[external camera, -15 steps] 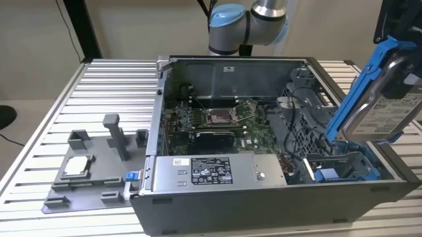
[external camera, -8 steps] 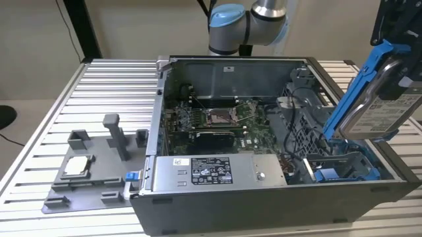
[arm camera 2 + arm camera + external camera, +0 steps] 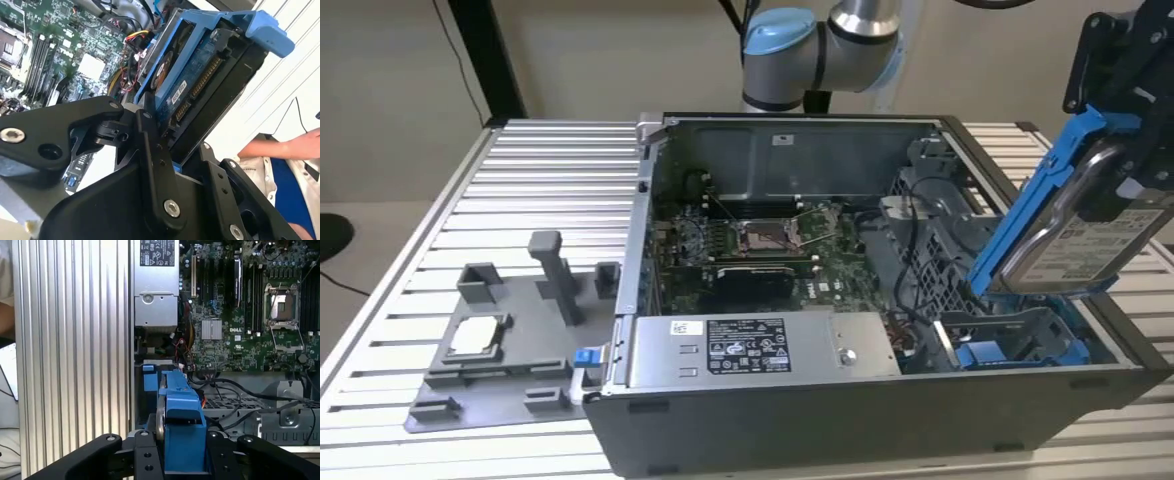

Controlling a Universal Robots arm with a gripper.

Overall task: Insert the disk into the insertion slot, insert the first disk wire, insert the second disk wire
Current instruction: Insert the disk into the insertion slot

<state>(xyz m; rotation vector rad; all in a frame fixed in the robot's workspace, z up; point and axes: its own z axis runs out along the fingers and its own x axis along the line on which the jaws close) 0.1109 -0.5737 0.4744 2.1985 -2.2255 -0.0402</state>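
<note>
While clamped on the disk, hangs over the open computer case, toward the table edge at the exterior view's right. So stands the hand: closed down to the thickness of the blue carrier, pressing on both broad faces, with nothing else in its grip. Confirm in both wrist views, with black fingers bearing on either side of the carrier.

Position of the disk:
- Held clear of the case, steeply tilted, with the white-labelled silver face turned toward the exterior camera.
- Lower end close above the insertion slot, at the case corner nearest that same table edge, just beside the grey power-supply box.
- No contact with the slot discernible.

Step in hand, by judgement: insertion of the disk, at the approach stage. Not yet seated, and neither disk wire attended to.

Requirements for seating, by judgement:
- Square the carrier with the slot walls, since the slot looks barely wider than the disk.
- Reduce the tilt to match the slot's line before any downward travel.
- Keep clear of the black cables draped beside the slot.
- Avoid side load on the carrier's end tabs.
</note>
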